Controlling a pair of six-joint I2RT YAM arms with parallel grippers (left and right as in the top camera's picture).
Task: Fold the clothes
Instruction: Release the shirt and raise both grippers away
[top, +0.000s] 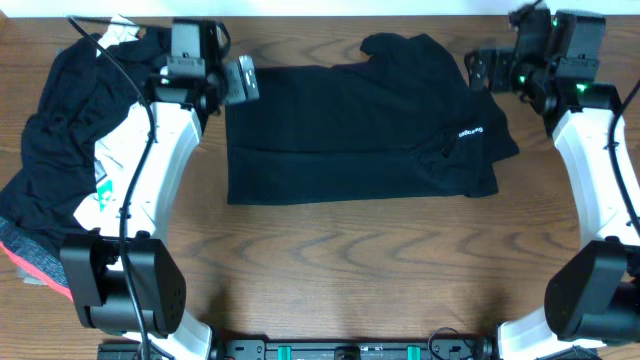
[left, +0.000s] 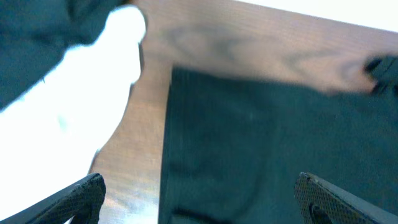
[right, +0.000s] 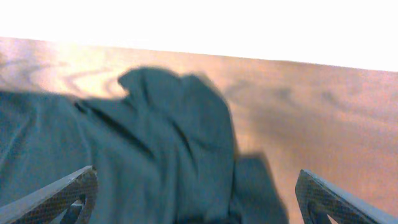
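Note:
A black T-shirt (top: 350, 135) lies folded in half on the wooden table, a small white logo near its right side. My left gripper (top: 240, 80) is open and empty above the shirt's far left corner; the left wrist view shows the shirt's left edge (left: 261, 143) between the fingers (left: 199, 199). My right gripper (top: 482, 70) is open and empty above the shirt's far right corner, near a sleeve (right: 168, 137) that shows in the right wrist view between the fingers (right: 196, 193).
A pile of other clothes (top: 60, 160), black, white and red, lies at the left edge of the table, also in the left wrist view (left: 56, 93). Bare wood (top: 350, 260) runs along the front of the table.

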